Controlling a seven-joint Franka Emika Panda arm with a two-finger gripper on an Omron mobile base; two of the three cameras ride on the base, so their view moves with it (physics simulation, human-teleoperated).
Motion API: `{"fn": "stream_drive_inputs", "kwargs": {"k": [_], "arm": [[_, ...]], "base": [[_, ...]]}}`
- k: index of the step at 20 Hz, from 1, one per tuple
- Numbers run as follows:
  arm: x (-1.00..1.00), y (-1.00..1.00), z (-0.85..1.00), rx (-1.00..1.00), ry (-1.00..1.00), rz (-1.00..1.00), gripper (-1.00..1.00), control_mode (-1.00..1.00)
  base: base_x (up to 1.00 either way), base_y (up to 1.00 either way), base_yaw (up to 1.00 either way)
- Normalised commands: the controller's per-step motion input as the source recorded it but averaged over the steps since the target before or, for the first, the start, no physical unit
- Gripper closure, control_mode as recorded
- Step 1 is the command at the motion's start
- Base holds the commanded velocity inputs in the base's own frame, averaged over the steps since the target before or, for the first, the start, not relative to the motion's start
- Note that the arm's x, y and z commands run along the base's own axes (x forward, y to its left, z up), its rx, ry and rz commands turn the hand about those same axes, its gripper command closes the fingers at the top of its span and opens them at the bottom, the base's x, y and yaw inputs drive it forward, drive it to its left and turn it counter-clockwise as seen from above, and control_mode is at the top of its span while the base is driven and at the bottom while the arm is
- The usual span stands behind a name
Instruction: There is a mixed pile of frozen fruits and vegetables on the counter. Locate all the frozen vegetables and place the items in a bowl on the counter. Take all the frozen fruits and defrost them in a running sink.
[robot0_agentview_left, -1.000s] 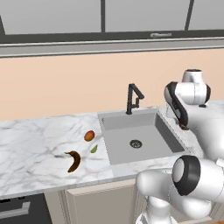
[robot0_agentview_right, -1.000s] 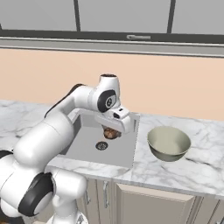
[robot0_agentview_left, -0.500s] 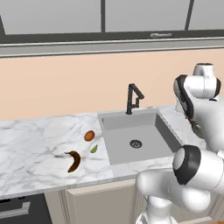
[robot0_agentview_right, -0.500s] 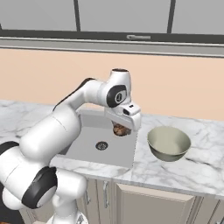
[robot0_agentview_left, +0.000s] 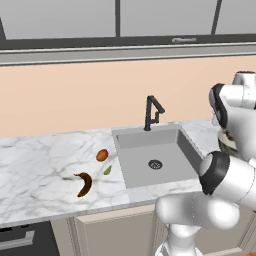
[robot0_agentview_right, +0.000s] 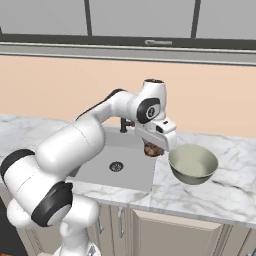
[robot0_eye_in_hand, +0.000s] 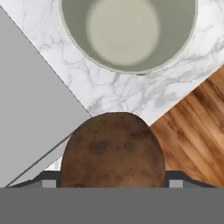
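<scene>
Now fingers (robot0_agentview_right: 153, 149), wide around brown ball (robot0_eye_in_hand: 113, 151), moved from over sink (robot0_agentview_right: 112, 165) toward bowl (robot0_agentview_right: 193, 165). Bowl rim just ahead; bare table (robot0_eye_in_hand: 111, 89) between, floor beside.

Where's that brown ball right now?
In the right base view the brown ball sits in the gripper, in the air between the sink and the bowl, just left of the bowl's rim.

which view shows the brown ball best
The hand view: the brown ball sits large and close between the gripper's fingers, short of the bowl. In the right base view it is a small patch under the hand.
</scene>
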Motion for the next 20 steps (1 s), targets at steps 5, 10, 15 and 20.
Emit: {"fn": "stream_drive_inputs", "kwargs": {"k": [5,10,15,20], "arm": [[0.21,-0.46,-0.09,0.0,0.03,-0.04,1.0,-1.0],[0.23,-0.43,-0.16,0.02,0.05,-0.03,1.0,-1.0],[0.22,-0.23,-0.23,0.02,0.0,0.0,1.0,-1.0],[0.37,-0.22,-0.26,0.02,0.0,0.0,1.0,-1.0]], "base": [[0.0,0.0,0.0],[0.0,0.0,0.0],[0.0,0.0,0.0],[0.0,0.0,0.0]]}}
